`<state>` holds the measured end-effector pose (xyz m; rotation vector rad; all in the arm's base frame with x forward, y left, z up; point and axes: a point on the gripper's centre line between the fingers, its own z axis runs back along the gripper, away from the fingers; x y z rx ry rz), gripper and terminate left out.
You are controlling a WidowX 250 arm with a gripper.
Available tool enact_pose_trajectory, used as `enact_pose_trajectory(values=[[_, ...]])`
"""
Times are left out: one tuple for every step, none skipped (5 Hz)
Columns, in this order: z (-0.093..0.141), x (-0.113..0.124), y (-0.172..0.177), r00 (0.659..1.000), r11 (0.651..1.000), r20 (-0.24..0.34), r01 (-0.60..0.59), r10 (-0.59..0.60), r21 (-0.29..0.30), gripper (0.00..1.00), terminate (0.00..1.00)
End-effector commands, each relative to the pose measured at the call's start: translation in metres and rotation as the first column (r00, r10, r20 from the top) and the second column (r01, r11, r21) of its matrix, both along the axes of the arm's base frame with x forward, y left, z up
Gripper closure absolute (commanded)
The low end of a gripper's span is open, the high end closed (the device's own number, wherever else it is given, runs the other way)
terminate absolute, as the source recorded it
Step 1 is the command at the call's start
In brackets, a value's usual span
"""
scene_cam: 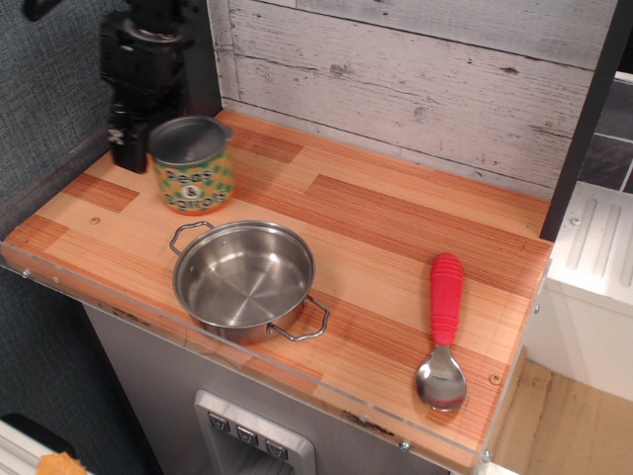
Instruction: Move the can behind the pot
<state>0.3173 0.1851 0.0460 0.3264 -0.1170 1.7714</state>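
The can (193, 165) stands at far left, beyond the pot (244, 278). The gripper (138, 119) touches its left side; finger state cannot be determined. Final placement behind the pot appears incomplete.

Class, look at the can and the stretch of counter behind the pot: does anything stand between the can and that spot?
Nothing visible does. The can stands at the back left of the counter, with the end effector right at its left side. The wood behind the pot is bare up to the wall. The spoon lies far to the right, out of the path.
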Motion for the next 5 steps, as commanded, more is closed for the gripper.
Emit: enact_pose_trajectory(values=[[0.015, 0.004, -0.024, 0.999, 1.0, 0.038, 0.021, -0.021, -0.002, 0.0, 0.0], [0.016, 0.009, -0.042, 0.998, 0.999, 0.04, 0.042, -0.042, -0.01, 0.0, 0.0], [0.016, 0.016, -0.065, 0.996, 0.996, 0.047, 0.078, -0.075, -0.051, 0.0, 0.0], [0.014, 0.023, -0.084, 0.993, 0.992, 0.047, 0.108, -0.106, -0.065, 0.0, 0.0], [0.012, 0.029, -0.103, 0.991, 0.99, 0.05, 0.127, -0.124, -0.06, 0.0, 0.0]])
